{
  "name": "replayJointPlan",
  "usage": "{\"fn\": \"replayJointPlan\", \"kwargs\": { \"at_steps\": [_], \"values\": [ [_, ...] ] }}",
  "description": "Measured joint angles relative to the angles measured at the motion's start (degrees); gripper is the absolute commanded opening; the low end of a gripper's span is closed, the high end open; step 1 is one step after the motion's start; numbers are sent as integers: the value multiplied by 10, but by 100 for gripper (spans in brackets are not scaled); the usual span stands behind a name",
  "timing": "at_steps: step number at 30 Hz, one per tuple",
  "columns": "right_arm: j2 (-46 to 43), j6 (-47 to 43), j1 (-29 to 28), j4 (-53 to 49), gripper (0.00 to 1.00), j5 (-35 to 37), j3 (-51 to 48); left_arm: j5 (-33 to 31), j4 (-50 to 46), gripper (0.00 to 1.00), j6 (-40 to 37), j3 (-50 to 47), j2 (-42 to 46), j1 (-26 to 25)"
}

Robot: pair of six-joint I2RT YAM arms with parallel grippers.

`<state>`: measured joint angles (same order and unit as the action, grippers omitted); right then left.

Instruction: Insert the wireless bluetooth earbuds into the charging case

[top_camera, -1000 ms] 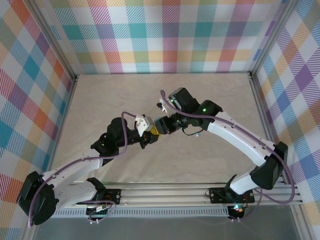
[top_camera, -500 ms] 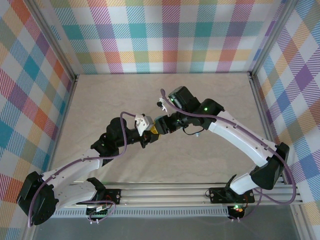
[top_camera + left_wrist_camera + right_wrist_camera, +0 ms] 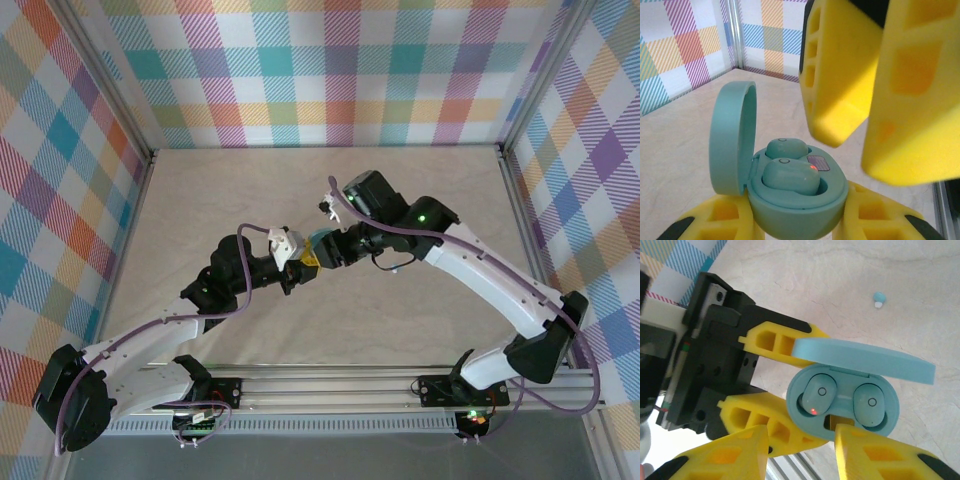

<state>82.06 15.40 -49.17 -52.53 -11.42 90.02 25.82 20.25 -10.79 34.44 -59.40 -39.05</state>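
Observation:
My left gripper is shut on the light blue charging case, holding it above the table with its lid swung open. Two wireless bluetooth earbuds sit in the case's two wells, and the nearer one shows a red light. In the right wrist view the same earbuds lie side by side in the case. My right gripper hovers open just over the case, nothing between its fingers. From above, both grippers meet at mid-table.
A tiny light blue piece with a white tip lies loose on the beige table. Checked walls and metal frame posts close the table in. The arms cross the middle, with bare table behind them.
My right arm has shifted slightly to the right and its jaws have spread a little. The left arm and the case have stayed in place.

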Motion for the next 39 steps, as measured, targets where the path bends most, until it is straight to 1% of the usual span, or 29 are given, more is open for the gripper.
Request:
{"fn": "replayJointPlan", "kwargs": {
  "at_steps": [3,6,11,14,18,23,27,30,34,37,38,39],
  "values": [
    [-21,1,0,11,35,-15,0,0,7,0,0,0,0,0],
    [-47,4,0,32,34,-29,0,0,11,0,4,0,0,0],
    [-68,17,1,43,33,-16,6,1,11,0,7,0,0,0],
    [-58,25,15,44,28,-12,16,4,11,0,9,0,0,0],
    [-30,34,44,49,28,-17,33,12,11,0,17,0,0,0],
    [11,39,74,54,27,-44,47,18,9,0,24,0,7,0],
    [34,43,82,60,17,-82,47,18,7,0,24,0,20,0],
    [33,45,82,74,15,-102,35,17,7,0,24,0,29,0],
    [13,45,82,86,15,-118,-5,10,9,0,26,-3,48,0],
    [-19,42,83,84,18,-105,-38,4,8,0,26,-10,63,-1],
    [-30,40,85,82,22,-99,-45,2,8,0,26,-11,66,-1],
    [-47,40,88,79,29,-92,-52,-2,8,0,26,-12,69,-1]
  ]
}}
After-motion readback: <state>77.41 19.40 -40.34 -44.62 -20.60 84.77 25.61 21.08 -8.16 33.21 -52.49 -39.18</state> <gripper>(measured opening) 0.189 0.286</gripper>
